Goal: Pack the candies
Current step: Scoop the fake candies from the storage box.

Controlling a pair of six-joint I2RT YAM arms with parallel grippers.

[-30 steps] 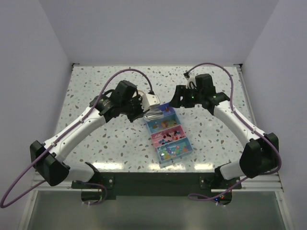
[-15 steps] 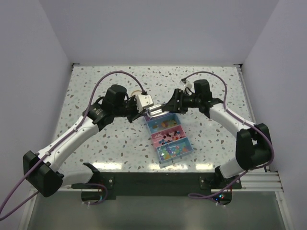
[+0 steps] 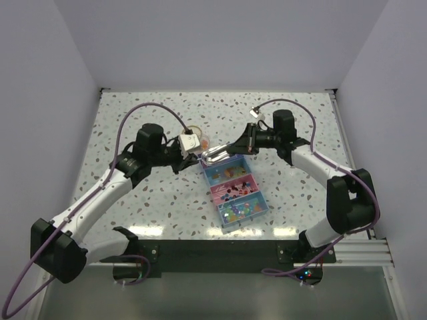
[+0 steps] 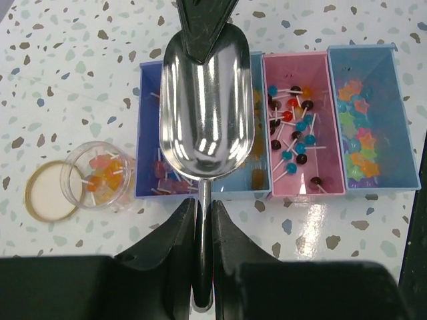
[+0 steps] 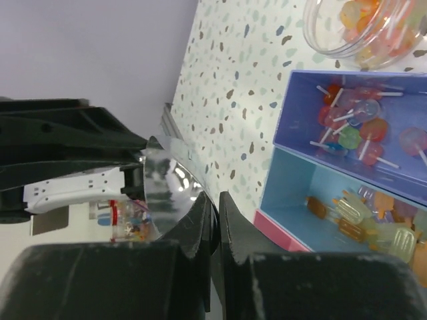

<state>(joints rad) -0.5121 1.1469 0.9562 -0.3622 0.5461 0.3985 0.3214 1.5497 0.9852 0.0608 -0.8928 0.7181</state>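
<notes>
The right gripper (image 5: 213,200) enters at 6 o'clock, its two dark fingers (image 5: 193,223) pressed together on the thin rim of a shiny metal scoop (image 5: 167,180), which spreads away toward 8 o'clock. At 9 o'clock a black casing (image 5: 67,140) with a white part under it reaches up to the scoop. The speckled table (image 5: 233,80) fills the middle up to 12 o'clock. At 1 o'clock a clear jar (image 5: 327,43) holds orange and yellow candies (image 5: 353,13). At 3 o'clock a lilac compartment (image 5: 300,107) holds red, green and pink ones on sticks. Just below it, at 4 o'clock, a light blue compartment (image 5: 293,187) holds amber ones, and a pink edge (image 5: 277,230) shows at 5 o'clock
</notes>
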